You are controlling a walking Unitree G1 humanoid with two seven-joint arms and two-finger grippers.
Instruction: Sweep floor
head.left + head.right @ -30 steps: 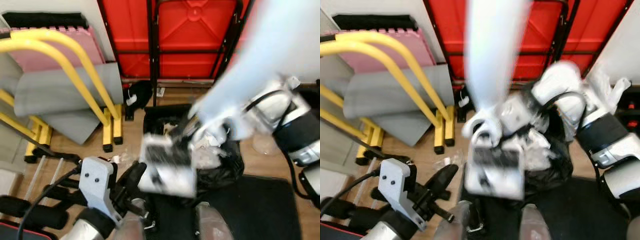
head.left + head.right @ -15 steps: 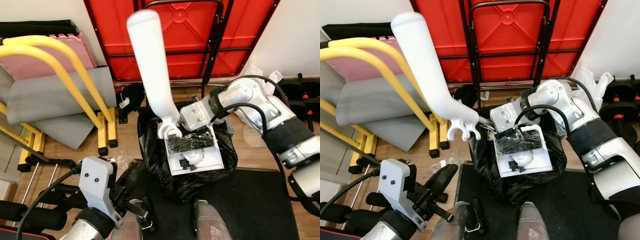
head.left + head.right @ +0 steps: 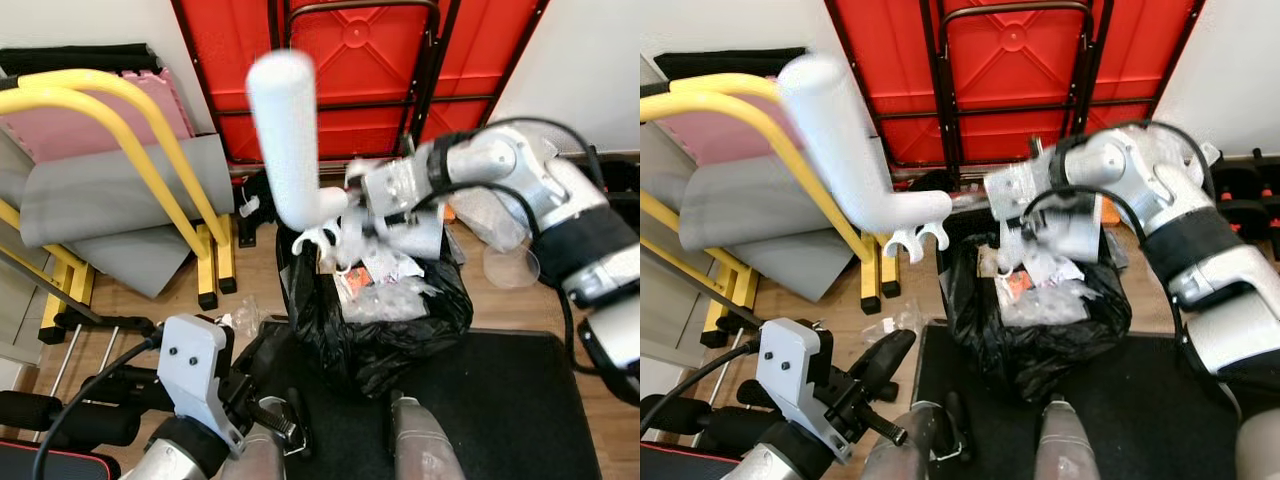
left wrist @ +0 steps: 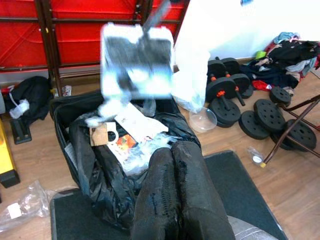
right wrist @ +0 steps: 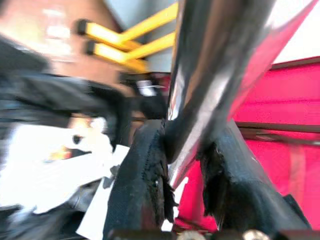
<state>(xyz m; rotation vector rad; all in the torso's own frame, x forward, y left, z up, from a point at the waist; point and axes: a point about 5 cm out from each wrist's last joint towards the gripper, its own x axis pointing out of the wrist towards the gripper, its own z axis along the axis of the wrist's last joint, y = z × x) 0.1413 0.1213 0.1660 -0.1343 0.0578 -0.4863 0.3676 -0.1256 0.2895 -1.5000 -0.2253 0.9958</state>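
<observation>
My right gripper [image 3: 372,200] is shut on the dark shaft [image 5: 200,95] of a long-handled dustpan. Its thick white handle [image 3: 285,140] sticks up to the left. The white pan [image 4: 137,60] is blurred and hangs tilted above a black rubbish bag [image 3: 380,320]. Paper and plastic litter [image 4: 130,127] lie in the bag's open mouth. My left gripper [image 4: 172,150] is shut with nothing in it, held well up in front of the bag.
The bag stands at the back edge of a black floor mat [image 3: 500,410]. Behind it a red folded table [image 3: 360,70] leans on the wall. A yellow frame [image 3: 150,150] with grey mats is on the left. Weights [image 4: 260,110] and a clear bowl [image 3: 510,265] lie to the right.
The dustpan lay flat over the bag with a brush and litter on it; now it is lifted and tipped, the litter lies in the bag, and the white handle has swung.
</observation>
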